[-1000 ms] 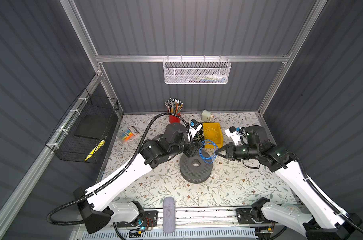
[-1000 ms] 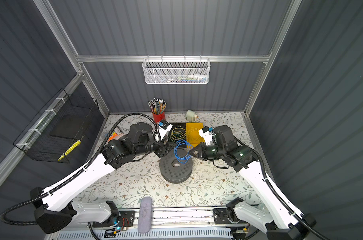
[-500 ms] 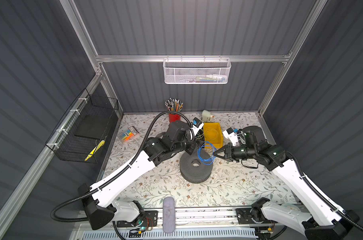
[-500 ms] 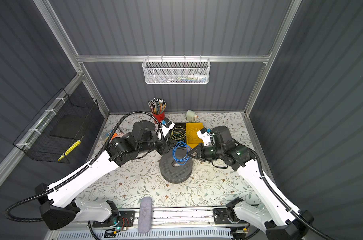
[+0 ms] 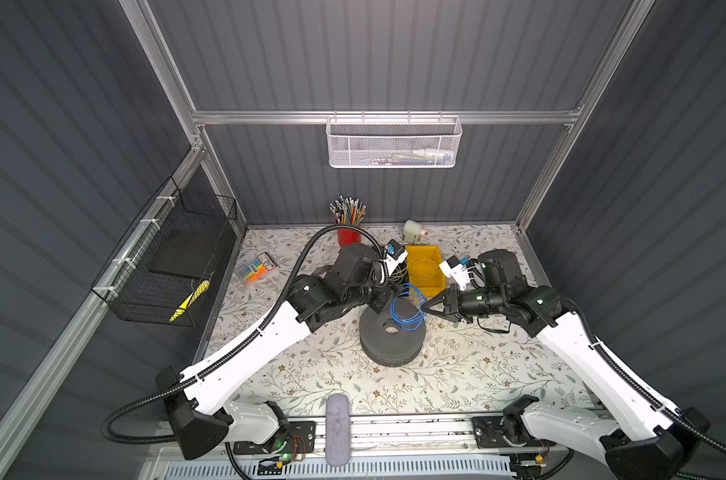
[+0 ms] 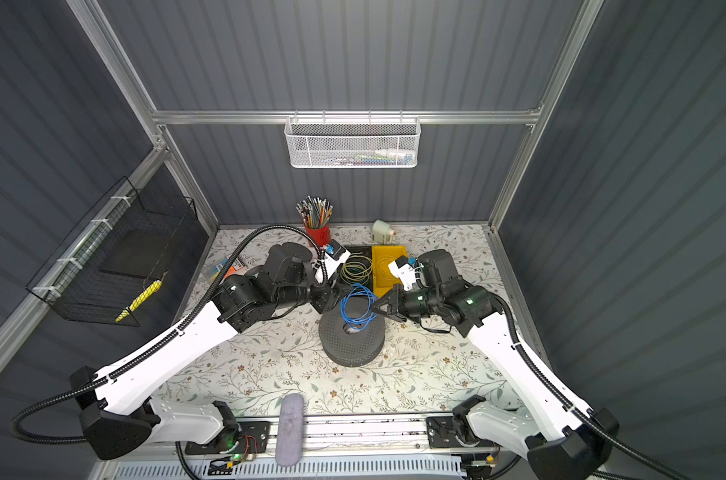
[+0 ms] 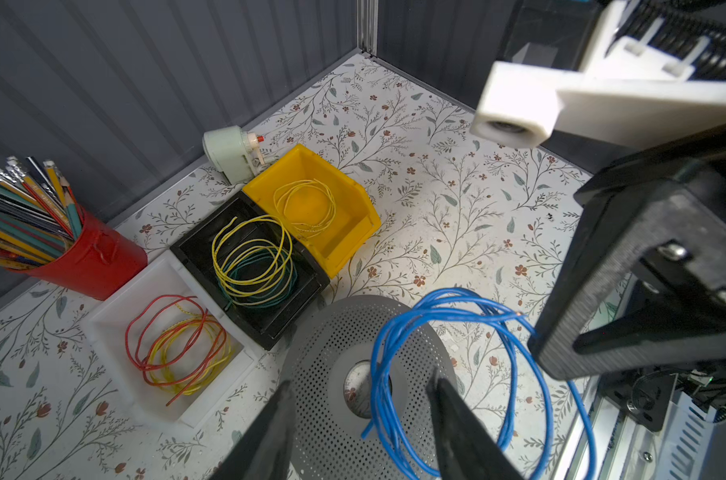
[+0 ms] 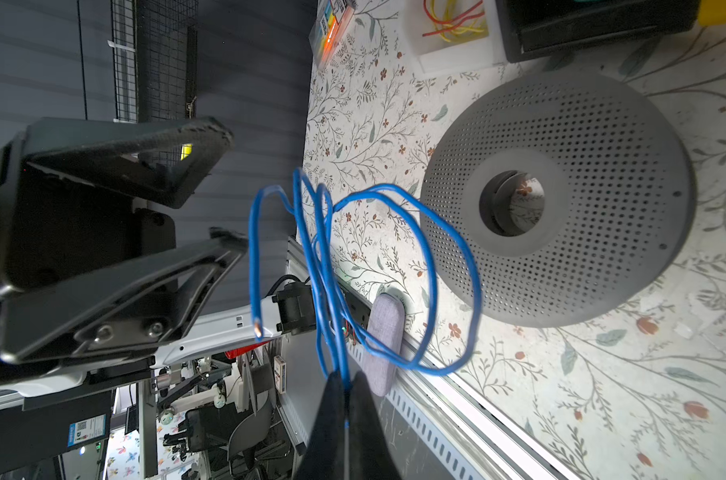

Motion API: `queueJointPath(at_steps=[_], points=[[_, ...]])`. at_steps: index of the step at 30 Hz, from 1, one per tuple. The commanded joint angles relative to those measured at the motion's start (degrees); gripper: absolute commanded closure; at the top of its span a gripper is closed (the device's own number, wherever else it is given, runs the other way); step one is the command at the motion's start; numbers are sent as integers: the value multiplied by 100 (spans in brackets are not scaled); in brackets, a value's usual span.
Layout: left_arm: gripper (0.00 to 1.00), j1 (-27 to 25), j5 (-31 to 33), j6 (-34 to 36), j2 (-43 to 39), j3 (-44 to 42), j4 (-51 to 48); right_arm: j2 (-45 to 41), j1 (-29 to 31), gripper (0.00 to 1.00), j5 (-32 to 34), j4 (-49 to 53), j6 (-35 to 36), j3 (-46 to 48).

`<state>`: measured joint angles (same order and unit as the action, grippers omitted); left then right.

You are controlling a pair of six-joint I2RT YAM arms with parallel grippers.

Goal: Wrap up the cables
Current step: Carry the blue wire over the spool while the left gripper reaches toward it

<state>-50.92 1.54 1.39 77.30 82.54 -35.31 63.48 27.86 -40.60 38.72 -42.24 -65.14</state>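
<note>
Scene: two white-and-black robot arms meet over a floral-patterned table [image 5: 477, 365], seen from above in both top views.
Blue cable: the blue cable [image 5: 409, 306] hangs in several loose loops in the air between the two claws, above the far edge of a grey perforated disc [image 5: 392, 340] that rests on the table.
Right claw: the right gripper [image 8: 344, 386] has its fingers pressed together on a bundle of the cable's strands, and the loops spread out from that pinch.
Left claw: the left gripper [image 7: 360, 380] has its fingers spread. In the left wrist view some of the blue strands run between them, but whether a finger touches the cable cannot be told.
Cable end: one bare copper tip [image 8: 257, 332] hangs free, held by neither claw.
Bins: behind the disc stand three bins in a row. The yellow bin [image 7: 353, 232] holds a thin yellow coil, the black bin [image 7: 195, 249] holds yellow and green wires, and the white bin [image 7: 116, 328] holds red and yellow wires.
Background: a red cup [image 7: 91, 266] full of pencils stands by the back wall, beside the white bin.
</note>
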Motion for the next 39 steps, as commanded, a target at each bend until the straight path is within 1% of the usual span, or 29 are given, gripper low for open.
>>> queueJointPath(at_steps=[1, 7, 9, 16, 23, 27, 32, 34, 39], points=[[46, 3, 27, 160, 67, -71, -123, 6, 26, 100, -194, -177, -90, -51], [47, 14, 233, 170, 57, -98, -126, 15, 27, 100, -274, -190, -136, -62], [48, 18, 344, 147, 43, -328, -96, 8, 22, 100, -263, -135, -103, -65], [49, 98, 478, 157, 58, -414, -54, -21, 25, 100, -308, -64, -93, -36], [52, 467, 147, 46, -68, -487, 57, -16, 27, 100, -260, 90, 40, 2], [52, 530, 107, 39, -67, -496, 59, 6, 25, 100, -276, 83, 57, -34], [52, 641, -160, -22, -90, -512, 119, 28, 25, 100, -285, 119, 111, -2], [52, 712, -264, -42, -116, -524, 136, 33, 25, 100, -275, 113, 123, 2], [46, 871, -566, -62, -167, -556, 188, 30, 26, 100, -286, 93, 130, 45]])
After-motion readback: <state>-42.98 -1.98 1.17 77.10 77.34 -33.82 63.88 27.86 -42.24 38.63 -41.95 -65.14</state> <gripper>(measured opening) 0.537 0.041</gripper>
